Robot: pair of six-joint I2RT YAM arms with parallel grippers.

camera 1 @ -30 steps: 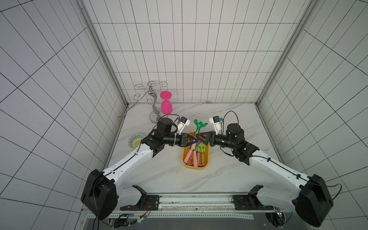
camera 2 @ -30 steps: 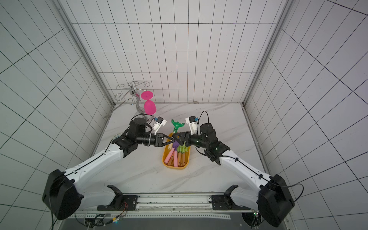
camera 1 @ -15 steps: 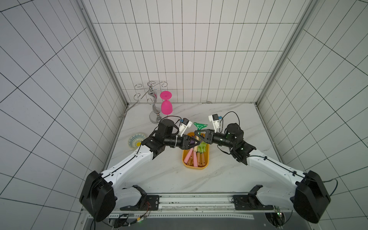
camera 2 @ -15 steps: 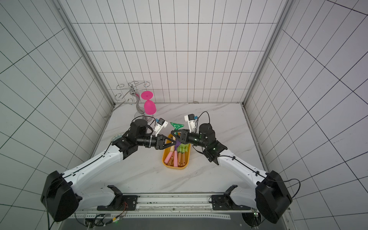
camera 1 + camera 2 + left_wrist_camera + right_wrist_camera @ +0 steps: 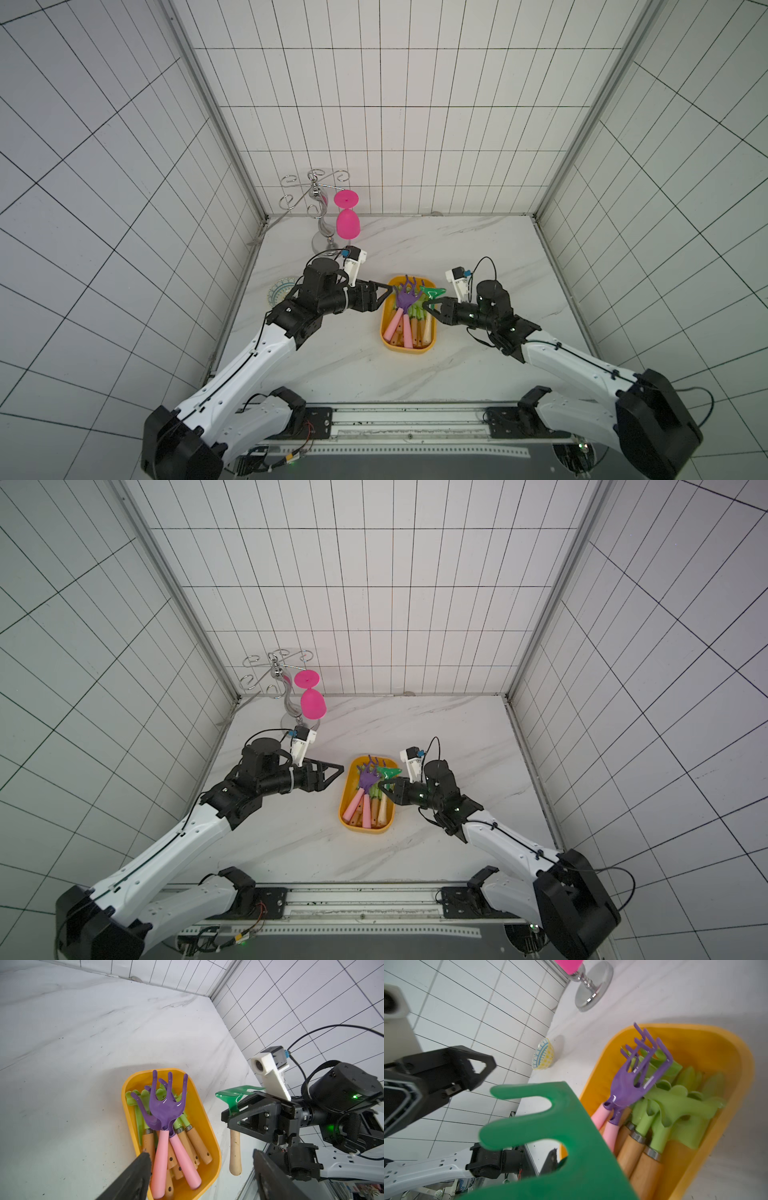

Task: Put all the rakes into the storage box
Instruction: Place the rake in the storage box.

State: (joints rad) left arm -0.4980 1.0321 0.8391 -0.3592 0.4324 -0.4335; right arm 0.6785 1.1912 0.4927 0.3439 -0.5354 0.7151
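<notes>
The yellow-orange storage box [image 5: 405,352] [image 5: 363,830] [image 5: 216,1147] [image 5: 737,1043] lies mid-table, holding purple rakes with pink handles [image 5: 405,300] and light green ones with wooden handles. My right gripper [image 5: 428,309] [image 5: 384,789] [image 5: 228,1118] is shut on a dark green rake [image 5: 432,293] [image 5: 390,773] [image 5: 234,1095] [image 5: 550,1126]. The rake's head is up and its wooden handle hangs over the box, just inside the right rim. In the right wrist view the rake head hides the jaws. My left gripper [image 5: 388,291] [image 5: 340,769] [image 5: 200,1153] stands open and empty by the box's left rim.
A chrome glass rack [image 5: 320,208] with a pink wine glass [image 5: 347,222] hanging on it stands at the back left. A small patterned bowl [image 5: 282,289] [image 5: 543,1056] sits by the left wall, behind my left arm.
Both grippers met over the box. The left one has opened, let go of the green rake and drawn back left. The right one has shut on the rake and pulled it right.
</notes>
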